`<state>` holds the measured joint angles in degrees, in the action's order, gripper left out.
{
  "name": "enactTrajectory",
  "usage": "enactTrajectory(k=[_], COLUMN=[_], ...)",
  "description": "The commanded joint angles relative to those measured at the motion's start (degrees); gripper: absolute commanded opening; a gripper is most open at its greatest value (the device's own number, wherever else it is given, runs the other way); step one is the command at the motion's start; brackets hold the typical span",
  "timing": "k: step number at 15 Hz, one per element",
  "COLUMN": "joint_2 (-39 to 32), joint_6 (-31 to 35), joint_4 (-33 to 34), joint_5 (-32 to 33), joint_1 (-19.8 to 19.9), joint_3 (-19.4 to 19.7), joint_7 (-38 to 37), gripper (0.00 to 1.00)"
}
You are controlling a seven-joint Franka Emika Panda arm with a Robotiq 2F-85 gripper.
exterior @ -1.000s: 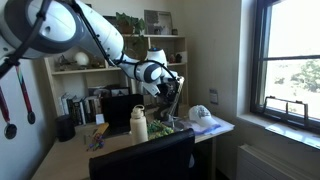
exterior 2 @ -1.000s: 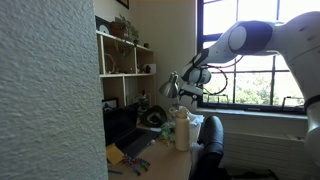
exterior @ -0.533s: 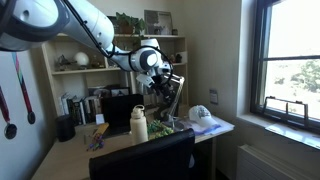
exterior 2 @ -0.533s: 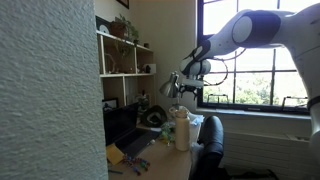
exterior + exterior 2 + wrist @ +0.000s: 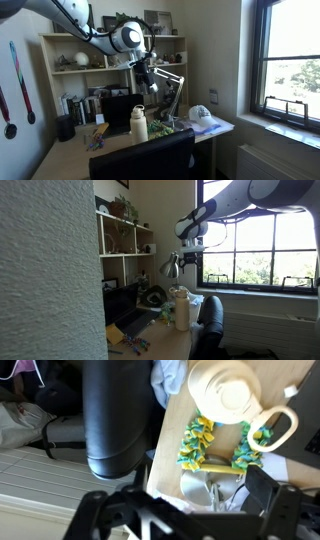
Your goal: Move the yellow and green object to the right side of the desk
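We hung our gripper (image 5: 147,82) high over the desk (image 5: 290,380) — its jaws fully open. The yellow-and-green garland (image 5: 200,442) lay at six o'clock of the bottle (image 5: 228,392) — seemingly soft and light, best pinched mid-loop.

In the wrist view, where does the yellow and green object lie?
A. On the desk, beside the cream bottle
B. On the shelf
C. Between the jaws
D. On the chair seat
A: the yellow and green object lies on the desk, just below the cream bottle.
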<state>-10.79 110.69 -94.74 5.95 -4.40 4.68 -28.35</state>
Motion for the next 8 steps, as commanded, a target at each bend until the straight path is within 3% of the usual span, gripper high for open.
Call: enactTrajectory(k=[1, 8], joint_2=[7.0, 10.2], joint_6=[-5.5, -8.6], joint_4=[-4.9, -5.9], joint_5=[0.3, 1.3], joint_1=[-1.8, -7.2], joint_3=[-4.5, -14.0], joint_7=[5.5, 12.1], gripper=[1.00, 1.00])
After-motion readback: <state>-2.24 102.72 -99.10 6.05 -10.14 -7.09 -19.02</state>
